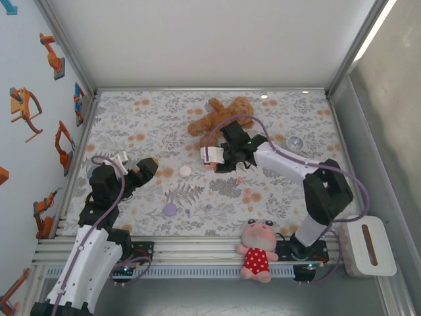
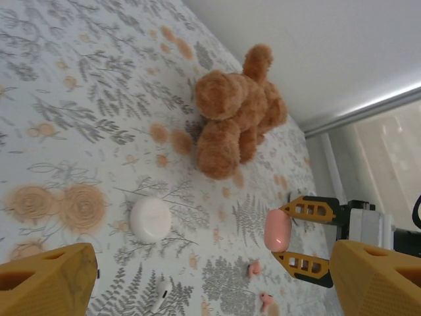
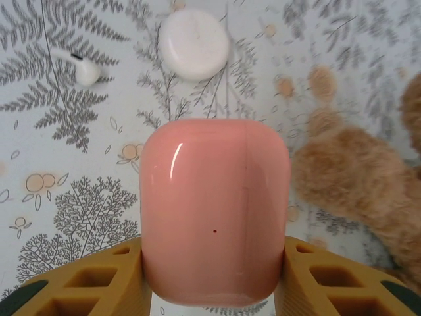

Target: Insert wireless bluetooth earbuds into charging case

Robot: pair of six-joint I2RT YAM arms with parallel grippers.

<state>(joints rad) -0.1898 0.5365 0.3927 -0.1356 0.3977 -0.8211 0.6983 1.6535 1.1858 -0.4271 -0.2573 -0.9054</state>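
While the right gripper point(image 1: 212, 158) clamps the pink case point(image 3: 215, 210) between its fingers, the left gripper point(image 1: 145, 166) stands wide open and empty; two pink earbuds point(image 2: 254, 268) lie on the table point(image 1: 283, 197) near the held case. A white case point(image 1: 185, 170) and a white earbud point(image 2: 161, 295) lie close by; a bear point(image 1: 220, 115) lies beyond.

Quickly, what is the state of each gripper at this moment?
Left gripper: open, holding nothing.
Right gripper: closed on the pink case.
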